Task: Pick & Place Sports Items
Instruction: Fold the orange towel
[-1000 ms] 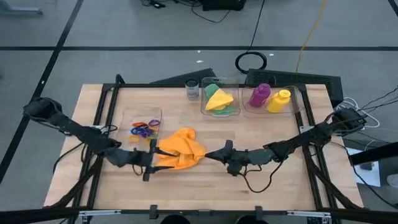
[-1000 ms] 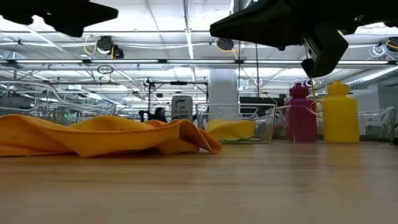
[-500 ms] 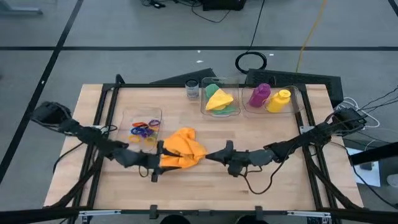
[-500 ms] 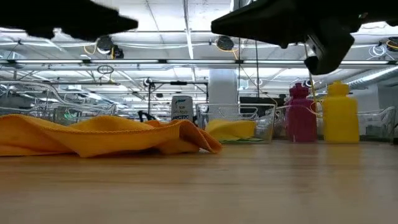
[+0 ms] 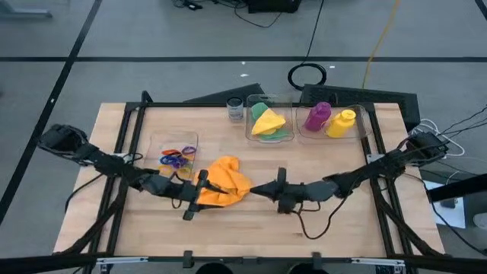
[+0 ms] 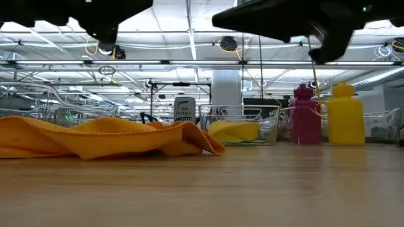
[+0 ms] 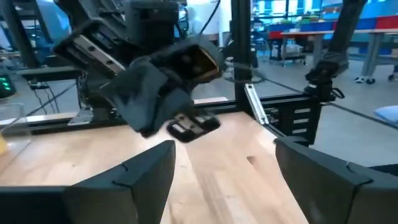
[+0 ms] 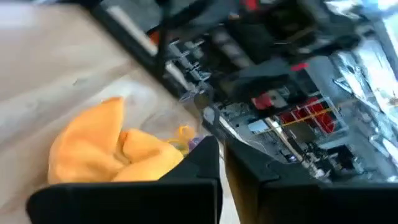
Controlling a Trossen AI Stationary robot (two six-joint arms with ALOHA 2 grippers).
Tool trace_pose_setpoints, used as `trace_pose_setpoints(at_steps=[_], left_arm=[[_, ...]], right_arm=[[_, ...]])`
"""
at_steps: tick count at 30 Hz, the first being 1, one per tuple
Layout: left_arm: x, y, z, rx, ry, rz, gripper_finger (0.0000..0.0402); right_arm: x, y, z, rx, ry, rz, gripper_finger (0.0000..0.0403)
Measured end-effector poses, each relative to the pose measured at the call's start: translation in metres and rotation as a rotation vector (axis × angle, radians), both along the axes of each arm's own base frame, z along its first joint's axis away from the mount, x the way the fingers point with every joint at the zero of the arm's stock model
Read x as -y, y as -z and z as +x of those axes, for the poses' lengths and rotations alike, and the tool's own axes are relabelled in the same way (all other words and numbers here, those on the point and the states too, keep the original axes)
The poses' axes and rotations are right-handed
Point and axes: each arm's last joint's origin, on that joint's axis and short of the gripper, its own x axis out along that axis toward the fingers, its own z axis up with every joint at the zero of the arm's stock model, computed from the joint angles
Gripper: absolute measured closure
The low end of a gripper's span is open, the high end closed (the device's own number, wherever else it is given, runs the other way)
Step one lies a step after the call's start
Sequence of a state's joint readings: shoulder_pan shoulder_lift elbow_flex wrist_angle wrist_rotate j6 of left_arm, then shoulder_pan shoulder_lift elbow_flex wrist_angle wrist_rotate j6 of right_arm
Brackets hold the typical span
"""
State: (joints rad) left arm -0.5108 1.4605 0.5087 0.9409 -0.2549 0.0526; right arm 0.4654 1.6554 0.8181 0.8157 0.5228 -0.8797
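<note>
Left gripper (image 5: 199, 190), jaws apart, has advanced over the orange cloth (image 5: 221, 181); no legible writing.

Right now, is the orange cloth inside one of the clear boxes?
No, in the high view the orange cloth lies on the bare wooden table, outside the clear boxes.

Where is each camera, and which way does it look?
High view: above, looking straight down; both arms, orange cloth.
Low view: at tabletop height, looking level; arms overhead.
Left wrist view: on left arm, behind its open left claw, facing the right arm.
Right wrist view: on right arm, behind its shut right claw, facing the cloth.
High, low and right wrist views share the cloth.
</note>
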Motion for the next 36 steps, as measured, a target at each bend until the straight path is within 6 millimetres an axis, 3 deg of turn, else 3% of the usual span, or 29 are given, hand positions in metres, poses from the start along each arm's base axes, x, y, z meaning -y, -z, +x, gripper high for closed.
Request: trace_pose_setpoints(at_steps=[5,12,19,25,30,36], left_arm=[[0.000,0.000,0.000,-0.002,-0.005,0.007,0.0167],[0.004,0.008,-0.004,-0.064,-0.145,0.107,0.0167],[0.028,-0.002,0.000,-0.179,-0.137,0.224,0.0167],[0.045,-0.013,0.001,-0.421,-0.131,0.209,0.0167],[0.050,0.001,-0.002,-0.551,-0.152,0.161,0.0167],[0.054,0.025,0.000,-0.646,-0.147,0.198,0.0167]], right_arm=[[0.001,-0.011,0.000,0.114,0.004,0.160,0.0403],[-0.006,-0.016,0.002,0.073,0.105,0.136,0.0403],[-0.013,-0.024,0.009,0.003,0.087,0.224,0.0403],[-0.014,-0.022,0.009,-0.020,0.033,0.223,0.0403],[-0.014,-0.020,0.009,-0.040,0.037,0.234,0.0396],[-0.014,-0.018,0.009,-0.061,0.041,0.222,0.0349]])
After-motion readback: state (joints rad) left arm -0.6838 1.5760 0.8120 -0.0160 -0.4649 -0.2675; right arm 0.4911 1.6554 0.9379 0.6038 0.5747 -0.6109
